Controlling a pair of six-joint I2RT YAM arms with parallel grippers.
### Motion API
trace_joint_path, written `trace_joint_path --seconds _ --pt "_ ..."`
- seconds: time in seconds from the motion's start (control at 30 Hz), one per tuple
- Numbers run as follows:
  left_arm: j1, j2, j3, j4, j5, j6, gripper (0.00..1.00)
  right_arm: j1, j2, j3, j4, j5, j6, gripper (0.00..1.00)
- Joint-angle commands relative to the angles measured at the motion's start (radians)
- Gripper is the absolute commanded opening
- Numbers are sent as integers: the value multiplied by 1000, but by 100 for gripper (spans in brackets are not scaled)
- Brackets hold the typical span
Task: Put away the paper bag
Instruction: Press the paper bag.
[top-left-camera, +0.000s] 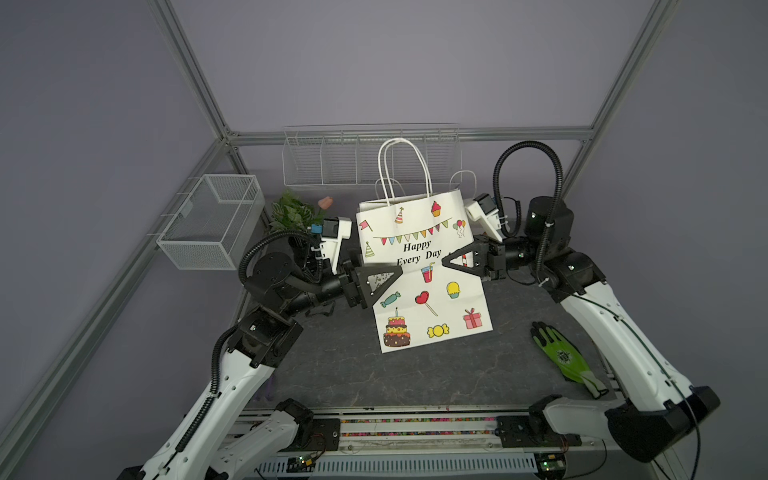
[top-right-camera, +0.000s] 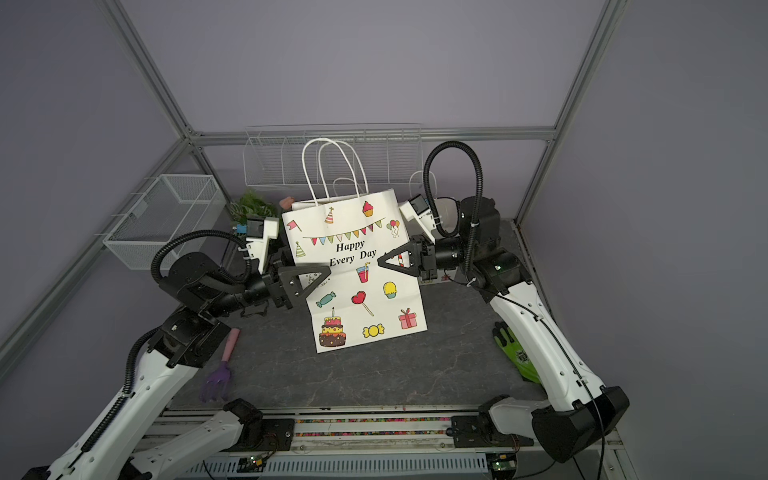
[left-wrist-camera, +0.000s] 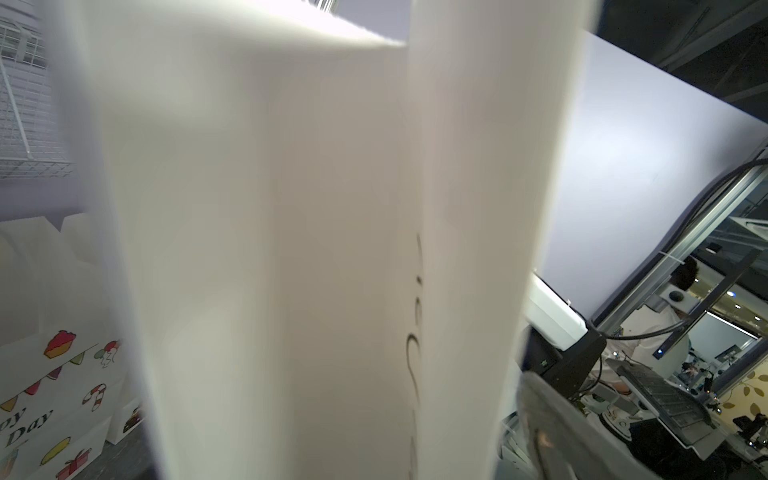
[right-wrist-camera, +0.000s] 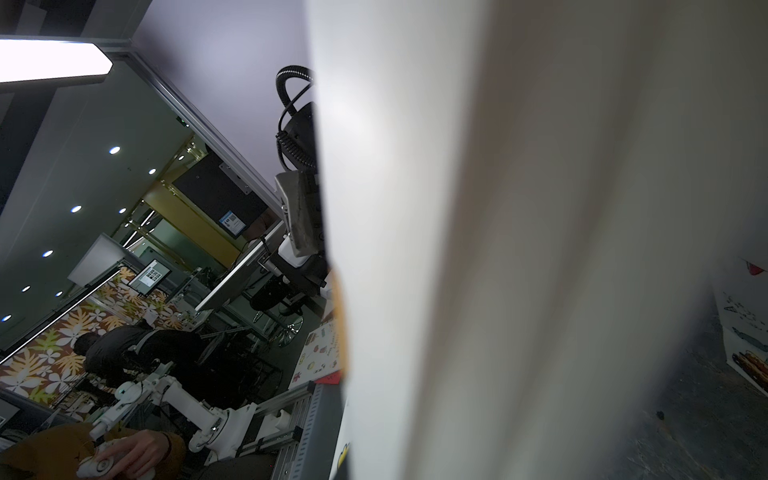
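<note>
A white paper bag (top-left-camera: 419, 249) (top-right-camera: 353, 249) printed "Happy Every Day" hangs upright over the dark tabletop, its bottom edge well above it. My right gripper (top-left-camera: 446, 262) (top-right-camera: 381, 262) is shut on the bag's right edge at mid height. My left gripper (top-left-camera: 392, 272) (top-right-camera: 324, 272) stands open astride the left edge, one finger in front of the printed face and the other hidden behind it. The bag's pale side (left-wrist-camera: 270, 249) (right-wrist-camera: 519, 249) fills both wrist views. One left finger (left-wrist-camera: 552, 436) shows beside the paper.
More white bags (top-left-camera: 463, 183) stand behind, under a wire rack (top-left-camera: 324, 162) on the back wall. A mesh basket (top-left-camera: 212, 220) hangs at the left, with a plant (top-left-camera: 293, 212) nearby. A green glove (top-left-camera: 565, 357) lies at the right and a purple rake (top-right-camera: 218, 374) at the left.
</note>
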Motion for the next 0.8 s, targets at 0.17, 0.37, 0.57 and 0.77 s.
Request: trace_joint_path --seconds 0.17,0.37,0.57,0.77 --pt "-14 14 -68 16 36 -5 40 7 -8 29 23 49 -8 7" --pt "-15 3 -84 -10 26 13 16 7 -24 25 32 51 2 7" --pt "-15 -29 -75 -70 -2 49 0 0 -50 19 -21 66 -41 7" --pt "-13 -41 -74 -110 12 76 0 -16 -90 -1 -23 70 -46 38"
